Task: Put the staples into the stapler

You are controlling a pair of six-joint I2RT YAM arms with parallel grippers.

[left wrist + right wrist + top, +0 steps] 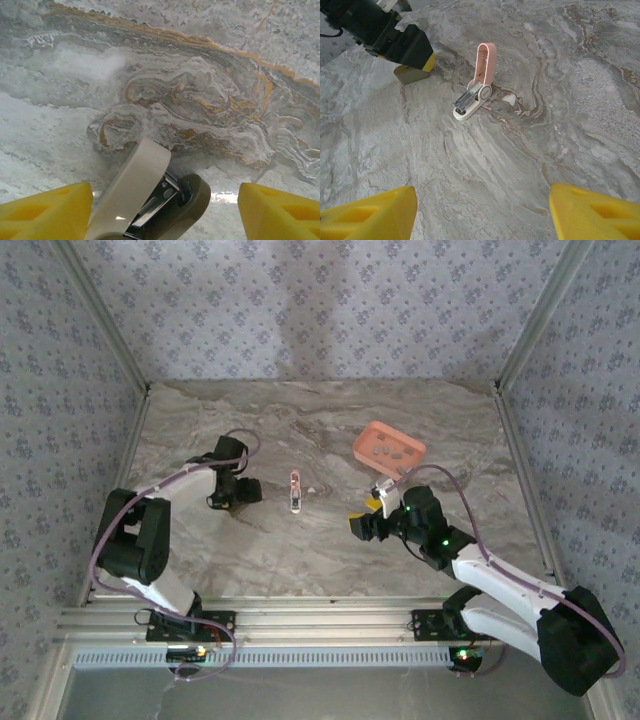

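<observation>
Top external view, left to right: the left end effector (238, 495) hangs spread and empty, apart from the small pink-lidded white stapler (296, 492), which stands hinged open mid-way across the grey marbled counter (200, 420). Farther right, the tiny dark grey metal staples (383, 451) lie in the shallow salmon-pink rectangular tray (397, 433). Nearer, the right end effector (365, 517) is spread, holding nothing. Opening looks done; picking and loading a strip remain.

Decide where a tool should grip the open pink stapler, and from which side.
Probably, on the stapler, the low white base, pinched across its width from above: the pink lid stands raised at the hinge end and the metal magazine lies exposed, leaving both long sides free.
</observation>
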